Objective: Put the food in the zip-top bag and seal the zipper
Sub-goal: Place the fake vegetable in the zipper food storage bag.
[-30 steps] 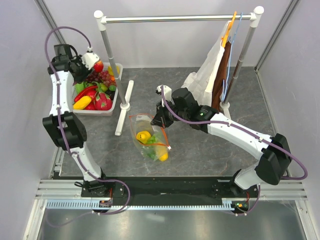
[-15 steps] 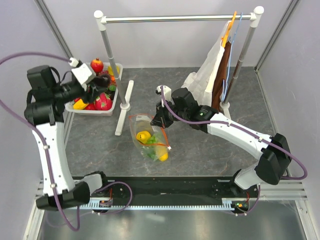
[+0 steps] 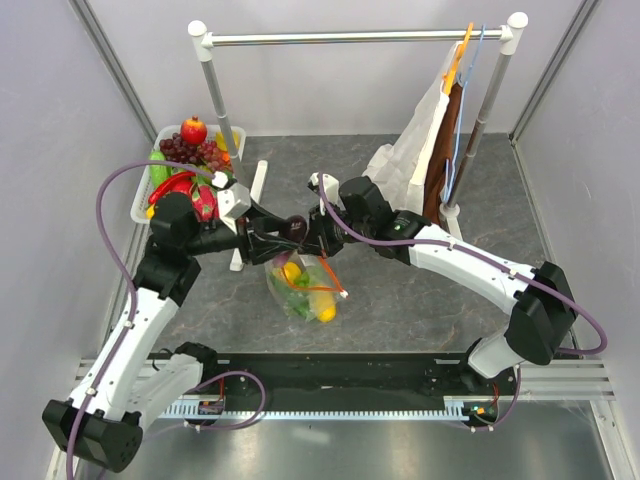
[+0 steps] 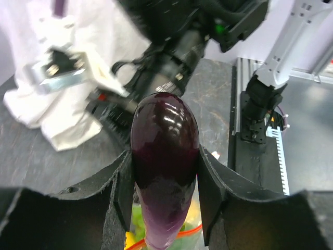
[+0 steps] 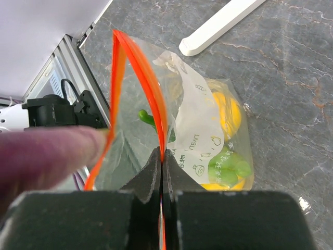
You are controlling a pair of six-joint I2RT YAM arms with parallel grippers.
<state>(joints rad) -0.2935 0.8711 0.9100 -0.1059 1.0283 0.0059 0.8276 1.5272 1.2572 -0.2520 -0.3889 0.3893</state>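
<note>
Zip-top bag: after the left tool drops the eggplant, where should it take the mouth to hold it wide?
Pinch the free orange lip of the zip-top bag, opposite the one the right tool clamps, coming down from above on the far side from that tool. The lip stands up as a thin edge that a tool can straddle; the clear wall below looks slack.
</note>
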